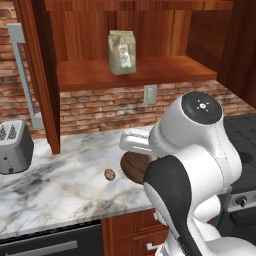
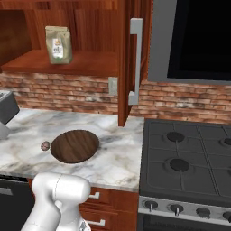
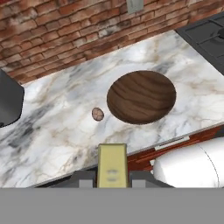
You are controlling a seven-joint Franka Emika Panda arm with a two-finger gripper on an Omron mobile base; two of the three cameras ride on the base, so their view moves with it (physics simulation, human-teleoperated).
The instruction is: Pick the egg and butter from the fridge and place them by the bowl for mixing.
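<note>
My gripper (image 3: 112, 178) is shut on the butter (image 3: 112, 163), a pale yellow stick standing up between the two fingers at the bottom of the hand view. It hovers above the counter's front edge, short of the bowl (image 3: 141, 96) (image 1: 131, 167) (image 2: 75, 145), a shallow dark wooden dish on the marble. The egg (image 3: 98, 114) (image 1: 109, 174) (image 2: 45, 145), small and brownish, lies on the counter just left of the bowl, a small gap apart from its rim. The fridge is out of view.
A grey toaster (image 1: 14, 146) (image 3: 8, 100) stands at the counter's left. A black stove (image 2: 185, 162) adjoins the counter on the right. Overhead, an open wooden cabinet holds a paper bag (image 1: 122, 52) (image 2: 58, 45), its door (image 2: 131, 58) swung out above the counter.
</note>
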